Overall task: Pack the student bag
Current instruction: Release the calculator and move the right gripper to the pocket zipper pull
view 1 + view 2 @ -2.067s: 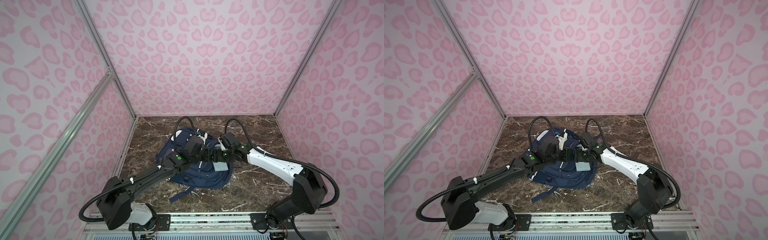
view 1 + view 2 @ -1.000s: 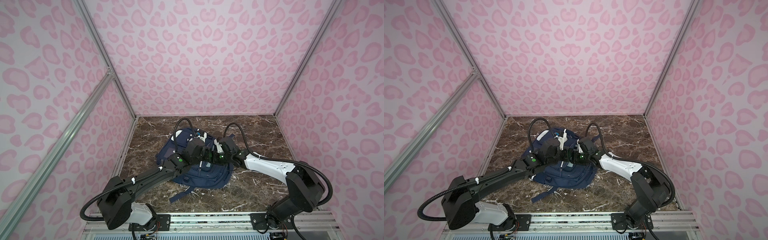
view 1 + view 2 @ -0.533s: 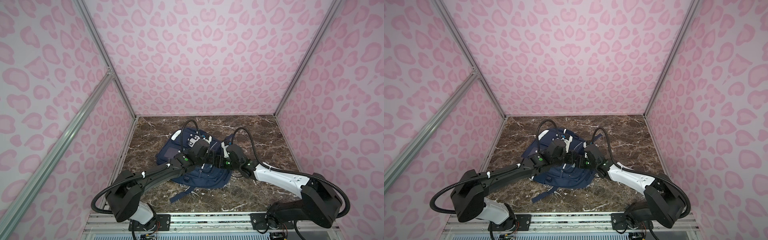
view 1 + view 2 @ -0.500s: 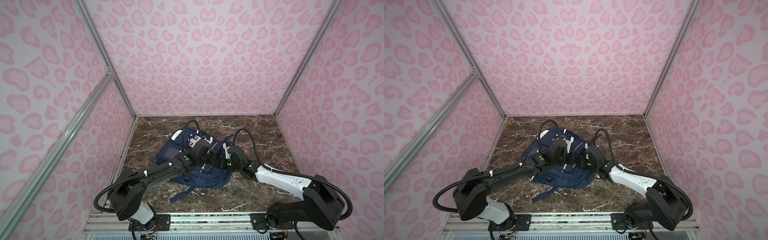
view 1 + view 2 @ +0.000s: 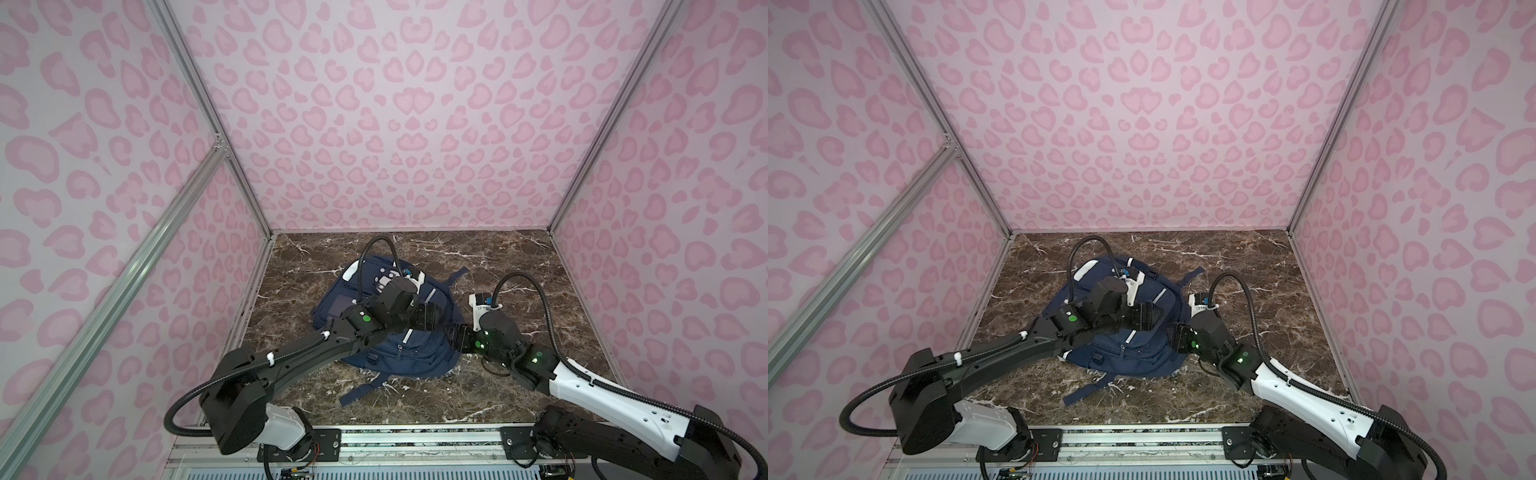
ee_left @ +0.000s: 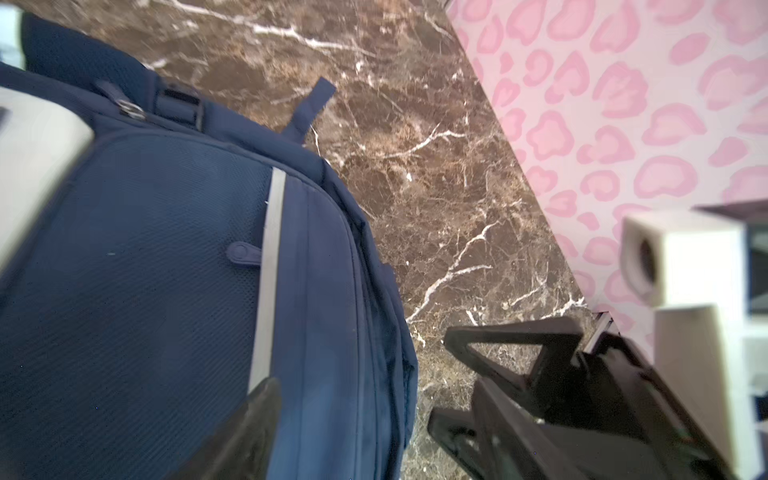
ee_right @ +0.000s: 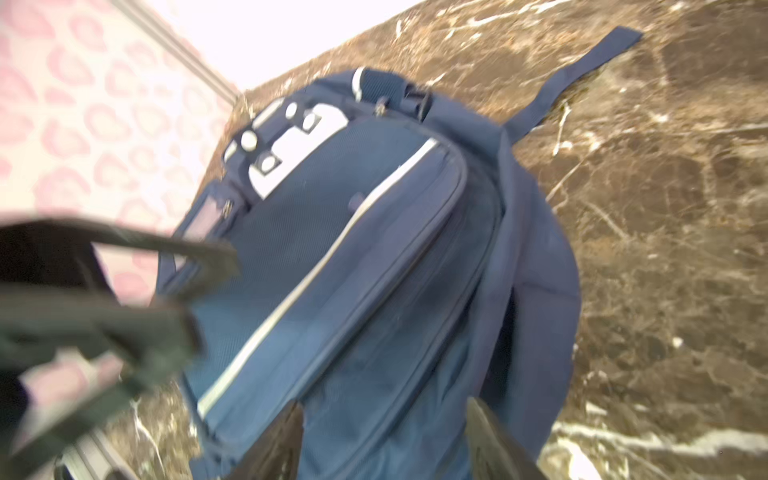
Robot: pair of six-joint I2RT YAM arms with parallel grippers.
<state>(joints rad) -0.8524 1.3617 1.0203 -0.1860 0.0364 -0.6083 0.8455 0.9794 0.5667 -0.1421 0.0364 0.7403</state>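
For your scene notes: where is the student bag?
In both top views the student bag lies on the marble table, left of centre, beneath the left gripper.

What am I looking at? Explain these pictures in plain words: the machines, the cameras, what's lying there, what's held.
Two robot arms stand at the front of a marble-patterned table walled in pink. Each ends in a two-fingered clamp: the left gripper and the right gripper. Two pictures come from one camera head high above, looking down on everything. The other two come from cameras on the arms' wrists, so they show close, tilted views. On the table lies a navy student bag, straps trailing. The left gripper hovers over it, the right at its edge. Both have fingers apart; neither holds anything.
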